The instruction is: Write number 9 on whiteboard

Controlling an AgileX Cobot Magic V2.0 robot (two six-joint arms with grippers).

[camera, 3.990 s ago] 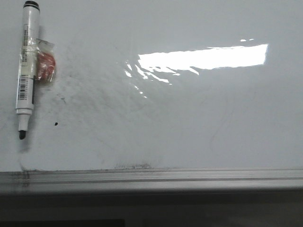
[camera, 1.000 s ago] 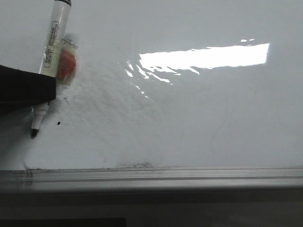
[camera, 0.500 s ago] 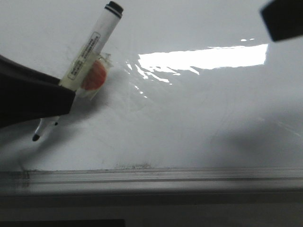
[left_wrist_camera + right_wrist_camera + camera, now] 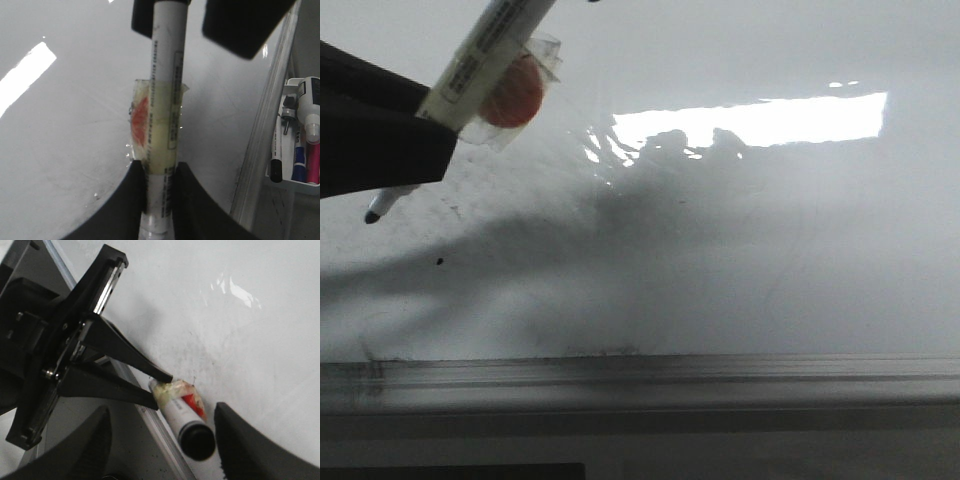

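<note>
My left gripper (image 4: 415, 150) is shut on a white marker pen (image 4: 485, 50) and holds it tilted above the whiteboard (image 4: 740, 250), its black tip (image 4: 372, 215) pointing down and left. A red-orange lump (image 4: 510, 95) is taped to the pen. In the left wrist view the fingers (image 4: 197, 200) clamp the barrel (image 4: 165, 90). My right gripper (image 4: 162, 412) is open, its fingers on either side of the pen's black rear end (image 4: 197, 440) without touching it. No number 9 shows on the board; only a tiny black dot (image 4: 440, 262) and grey smudges.
A grey metal rail (image 4: 640, 375) runs along the board's near edge. A white holder (image 4: 300, 150) with several spare markers hangs beyond the rail. The right arm's shadow (image 4: 620, 230) lies across the board. A bright light reflection (image 4: 760, 120) sits at the upper right.
My left gripper took the pen off the board, lifted it and tilted it up to the right. My right gripper left the front view and now brackets the pen's rear end.
</note>
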